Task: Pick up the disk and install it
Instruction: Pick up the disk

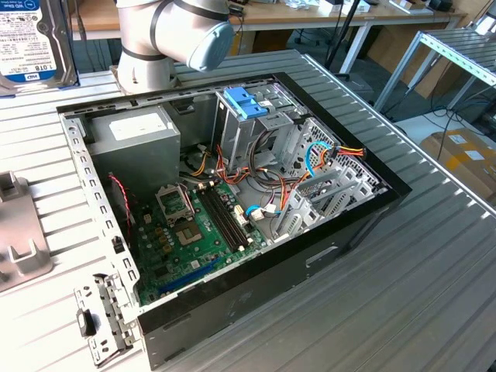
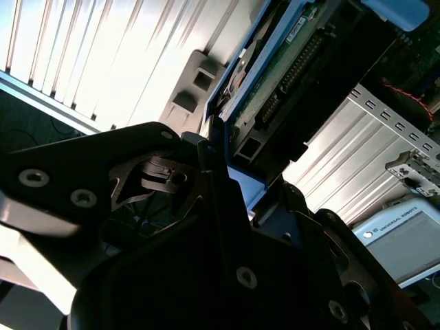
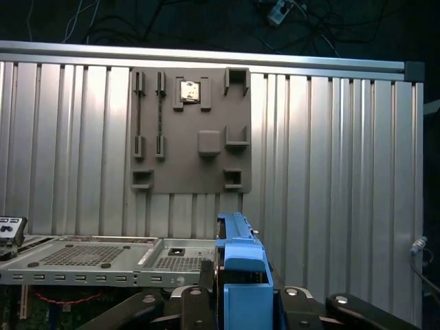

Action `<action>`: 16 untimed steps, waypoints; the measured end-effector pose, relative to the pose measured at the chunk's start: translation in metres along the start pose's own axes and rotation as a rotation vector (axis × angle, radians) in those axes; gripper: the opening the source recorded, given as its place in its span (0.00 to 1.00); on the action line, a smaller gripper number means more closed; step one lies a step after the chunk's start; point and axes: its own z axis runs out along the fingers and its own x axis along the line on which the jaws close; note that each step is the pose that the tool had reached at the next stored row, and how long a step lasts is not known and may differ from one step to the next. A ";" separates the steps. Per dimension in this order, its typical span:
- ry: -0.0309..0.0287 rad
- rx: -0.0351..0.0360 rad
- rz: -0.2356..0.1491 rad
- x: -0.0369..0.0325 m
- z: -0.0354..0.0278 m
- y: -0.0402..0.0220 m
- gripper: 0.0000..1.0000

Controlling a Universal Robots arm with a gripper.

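Note:
The disk (image 1: 32,39), a silver-grey hard drive with a white label, is upright in the air at the exterior view's far left top corner, above the table and away from the case. In the first wrist view its light-blue frame (image 3: 240,271) stands edge-on between the black fingers (image 3: 199,302) of my gripper (image 3: 240,306), which is shut on it. The second wrist view shows the disk's circuit-board side and blue frame (image 2: 275,82) clamped in the gripper (image 2: 234,172).
The open computer case (image 1: 364,225) lies on the ribbed table, with a grey drive cage with blue tabs (image 1: 246,105), a power supply box (image 1: 136,136) and a motherboard (image 1: 194,232) inside. A grey fixture plate (image 3: 189,130) lies on the table beyond the case wall (image 3: 82,258).

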 end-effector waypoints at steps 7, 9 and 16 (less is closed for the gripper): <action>0.0001 0.0000 0.000 0.0017 -0.0002 -0.0021 0.37; 0.0000 0.0000 0.000 0.0021 -0.0002 -0.0025 0.37; 0.0000 0.0000 0.000 0.0033 -0.0003 -0.0041 0.37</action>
